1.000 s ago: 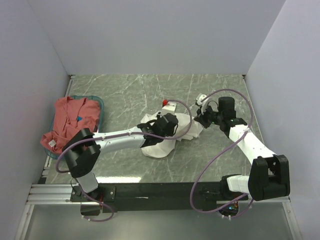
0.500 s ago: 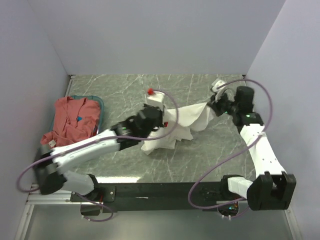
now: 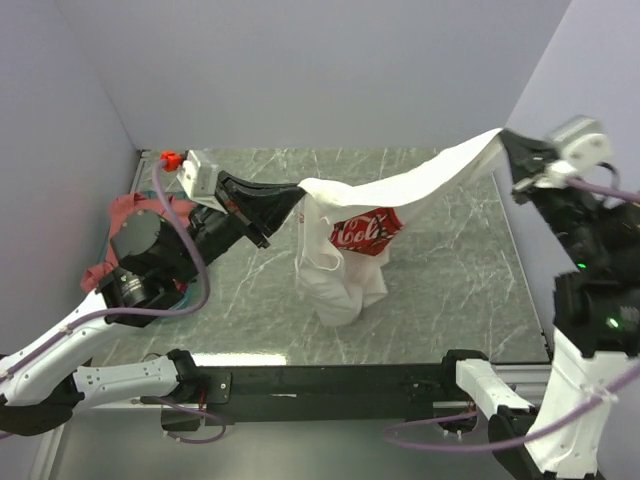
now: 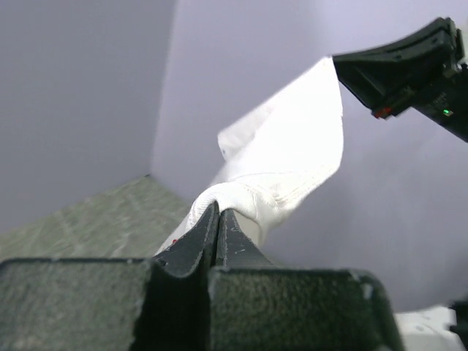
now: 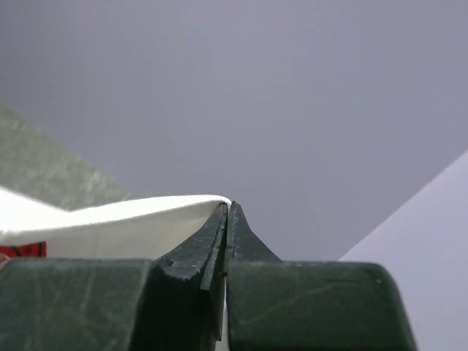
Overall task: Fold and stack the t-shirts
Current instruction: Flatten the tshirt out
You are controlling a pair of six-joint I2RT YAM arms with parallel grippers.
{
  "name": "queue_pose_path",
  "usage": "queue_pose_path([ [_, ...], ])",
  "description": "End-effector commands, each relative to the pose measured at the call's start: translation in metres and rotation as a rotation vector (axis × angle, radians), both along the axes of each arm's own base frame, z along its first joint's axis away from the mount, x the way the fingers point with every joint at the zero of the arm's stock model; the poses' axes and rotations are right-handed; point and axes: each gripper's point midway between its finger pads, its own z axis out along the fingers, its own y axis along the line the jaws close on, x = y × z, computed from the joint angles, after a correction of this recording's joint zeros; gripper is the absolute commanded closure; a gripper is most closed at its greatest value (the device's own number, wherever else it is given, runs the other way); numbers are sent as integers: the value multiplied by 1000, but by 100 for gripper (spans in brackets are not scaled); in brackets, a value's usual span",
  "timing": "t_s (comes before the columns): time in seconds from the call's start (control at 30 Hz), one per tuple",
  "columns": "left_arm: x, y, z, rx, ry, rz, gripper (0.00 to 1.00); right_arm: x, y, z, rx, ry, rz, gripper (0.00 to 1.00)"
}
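Observation:
The white t-shirt (image 3: 335, 270) with the red Coca-Cola print (image 3: 365, 231) hangs in the air, stretched between both grippers, its lower part touching the table. My left gripper (image 3: 296, 193) is shut on its left top corner; the cloth (image 4: 281, 157) bunches at the fingertips in the left wrist view. My right gripper (image 3: 503, 137) is shut on the other top corner, high at the right; the cloth edge (image 5: 110, 219) shows in the right wrist view. The salmon-red t-shirt (image 3: 125, 215) lies at the far left, mostly hidden behind my left arm.
The teal basket (image 3: 180, 292) under the salmon shirt is barely visible at the left wall. Grey walls close in the left, back and right sides of the marbled table (image 3: 450, 270). The purple cables loop beside both arms.
Both grippers have risen high and moved apart, lifting the white shirt off the table and spreading it, so the Coca-Cola print now faces the camera.

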Motion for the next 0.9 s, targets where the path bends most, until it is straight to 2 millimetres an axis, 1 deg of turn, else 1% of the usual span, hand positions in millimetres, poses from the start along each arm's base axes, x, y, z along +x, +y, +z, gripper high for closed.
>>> queue_pose_path([
  [0.0, -55, -8, 51, -93, -104, -278, 99, -41, -11, 62, 113, -112, -71, 100],
  [0.03, -61, -12, 59, -106, -113, -321, 100, -48, -15, 75, 147, -138, -95, 100],
  [0.07, -68, -14, 65, -127, -105, -363, 99, -63, -17, 98, 165, -200, -105, 100],
  [0.1, -79, -19, 70, -131, -122, -428, 99, -69, -20, 108, 183, -227, -118, 100],
  [0.13, -82, -27, 77, -135, -122, -460, 99, -71, -26, 117, 205, -251, -148, 100],
  [0.17, -85, -30, 80, -142, -114, -485, 99, -77, -28, 131, 221, -292, -153, 100],
  [0.23, -91, -38, 87, -148, -119, -524, 99, -70, -31, 136, 243, -300, -161, 100],
  [0.3, -86, -37, 88, -158, -115, -498, 100, -42, -29, 130, 245, -262, -142, 100],
  [0.33, -76, -34, 84, -167, -96, -438, 100, -16, -25, 120, 252, -214, -111, 100],
  [0.37, -69, -32, 80, -169, -79, -401, 100, 0, -25, 114, 265, -188, -109, 100],
  [0.4, -64, -29, 74, -170, -60, -370, 100, 16, -19, 106, 263, -152, -70, 100],
  [0.43, -50, -21, 59, -176, -17, -285, 100, 31, -13, 99, 281, -116, -35, 100],
  [0.47, -44, -18, 50, -182, 15, -250, 100, 69, -9, 82, 286, -49, -20, 100],
  [0.5, -36, -14, 38, -187, 51, -204, 100, 90, -7, 71, 288, -11, -30, 100],
  [0.53, -19, -6, 10, -191, 140, -109, 100, 131, 14, 44, 257, 67, -26, 100],
  [0.57, -8, 0, -24, -175, 208, -41, 100, 152, 24, 27, 209, 99, -35, 100],
  [0.6, 10, 10, -46, -199, 291, 68, 100, 188, 58, -13, 173, 199, 8, 100],
  [0.63, 19, 16, -69, -196, 342, 132, 100, 208, 72, -36, 152, 245, 10, 100],
  [0.67, 32, 19, -117, -147, 411, 206, 100, 225, 85, -56, 133, 281, 4, 100],
  [0.7, 42, 34, -139, -186, 478, 291, 100, 258, 113, -99, 105, 360, 21, 100],
  [0.73, 49, 41, -163, -178, 521, 340, 100, 274, 125, -120, 89, 394, 19, 100],
  [0.77, 68, 59, -206, -159, 577, 446, 100, 291, 133, -141, 68, 419, -8, 100],
  [0.8, 77, 70, -233, -170, 642, 498, 100, 320, 146, -181, 40, 459, -34, 100],
  [0.83, 85, 77, -253, -163, 676, 513, 100, 326, 169, -199, 12, 465, -27, 100],
  [0.87, 105, 111, -293, -158, 733, 639, 100, 337, 179, -219, -28, 462, -43, 100],
])
